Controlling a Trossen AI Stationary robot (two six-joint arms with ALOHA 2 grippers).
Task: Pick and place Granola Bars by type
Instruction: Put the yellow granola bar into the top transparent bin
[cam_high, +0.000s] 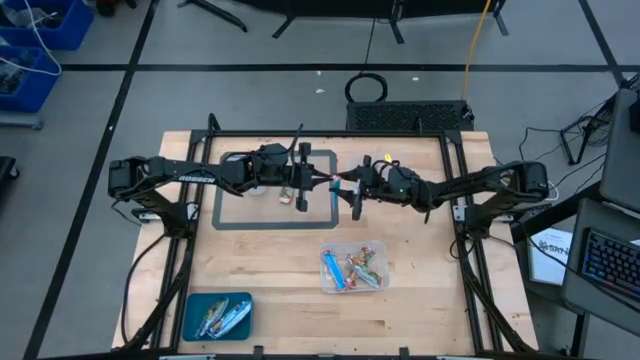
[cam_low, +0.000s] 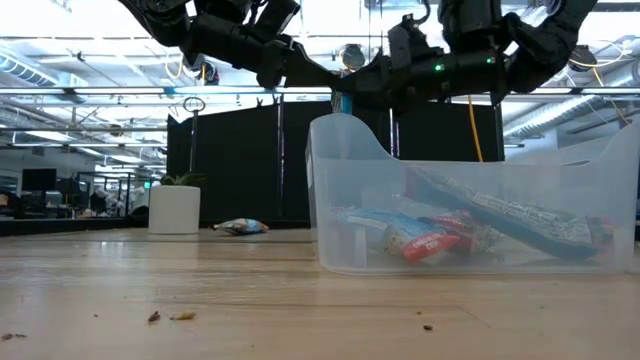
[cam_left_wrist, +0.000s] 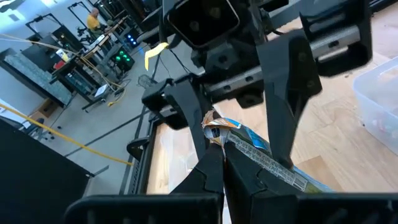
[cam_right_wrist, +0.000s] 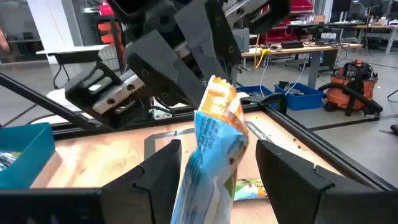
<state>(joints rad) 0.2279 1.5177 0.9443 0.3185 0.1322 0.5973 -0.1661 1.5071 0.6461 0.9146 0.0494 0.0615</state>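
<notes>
1. A blue-white granola bar (cam_right_wrist: 214, 143) is seen mid-air above the desk (cam_high: 420, 310), between the two end effectors, which meet over the right edge of the taped rectangle (cam_high: 275, 222)
2. The left end effector (cam_left_wrist: 214, 134) is clenched on one crimped end of that bar; the bar's long axis runs down from it, across the line between the arms
3. The right end effector (cam_right_wrist: 214, 165) is part open, its two fingers (cam_right_wrist: 163, 168) standing on either side of the bar's body, not touching the wrapper as far as can be told; it is judged released
4. The relation that matters: the bar hangs crosswise in the right end effector's gap, so both are equally near and a handover is judged to be in hand
5. Nearer the front of the desk, the clear bin (cam_high: 355, 268) holds mixed bars; the blue tray (cam_high: 217, 315) at the front left holds silvery ones
6. Farther back, one bar (cam_high: 297, 200) lies inside the taped rectangle, near the white cup (cam_low: 174, 209)
</notes>
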